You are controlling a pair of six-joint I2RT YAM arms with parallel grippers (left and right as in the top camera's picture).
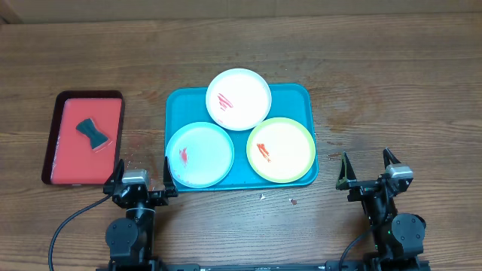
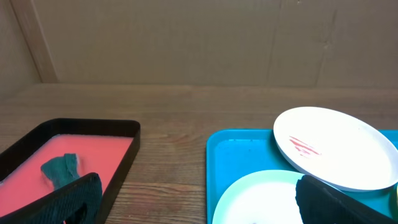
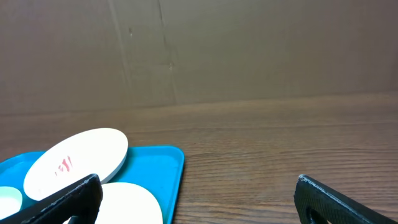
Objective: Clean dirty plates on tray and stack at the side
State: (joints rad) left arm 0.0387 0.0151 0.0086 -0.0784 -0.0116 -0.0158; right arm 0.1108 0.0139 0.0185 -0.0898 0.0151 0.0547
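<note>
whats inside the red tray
One dark teal bow-shaped pad lies in the red tray, and nothing else shows on its red floor. The patch of floor under the pad is covered and cannot be seen.

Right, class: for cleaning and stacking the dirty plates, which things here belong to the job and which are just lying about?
Job: white plate, pale blue plate, yellow-green plate, teal tray, probably the dark wiper.
Lying about: red tray holding the wiper, small scraps on the table.
</note>
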